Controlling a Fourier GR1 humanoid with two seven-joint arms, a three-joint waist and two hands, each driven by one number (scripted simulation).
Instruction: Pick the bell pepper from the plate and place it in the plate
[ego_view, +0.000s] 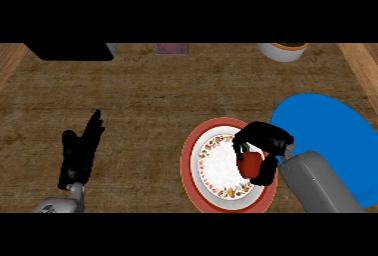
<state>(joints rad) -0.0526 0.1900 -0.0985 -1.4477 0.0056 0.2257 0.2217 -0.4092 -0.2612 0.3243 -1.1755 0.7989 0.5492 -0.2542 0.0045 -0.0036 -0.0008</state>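
Head view shows the right robot hand curled over the red bell pepper, fingers and thumb wrapped round it from the right, so the pepper is in its hold. Pepper sits at the right side of the patterned plate, the one with the red rim and floral band; can't tell whether it's lifted clear or touching the plate's surface. Just right of that, the blue plate lies on the counter, partly covered by the grey right forearm. Blue plate looks like the likely destination.

Left robot hand rests at the view's left, open, fingers straight and pointing up, well away from both plates, holding nothing.

Risks from here: the hand grips the pepper from its right side, fingers at the far end and thumb at the near end, so the smooth, rounded skin could slip out during transfer. If the pepper isn't raised enough, it could drag on the patterned plate's rim and nudge the plate or catch. The two plates sit nearly touching, so a short carry could land the pepper on the rim between them and let it roll onto the counter. The forearm hides part of the blue plate, so the set-down spot is hard to judge. A white cup at the far edge is well out of the way.
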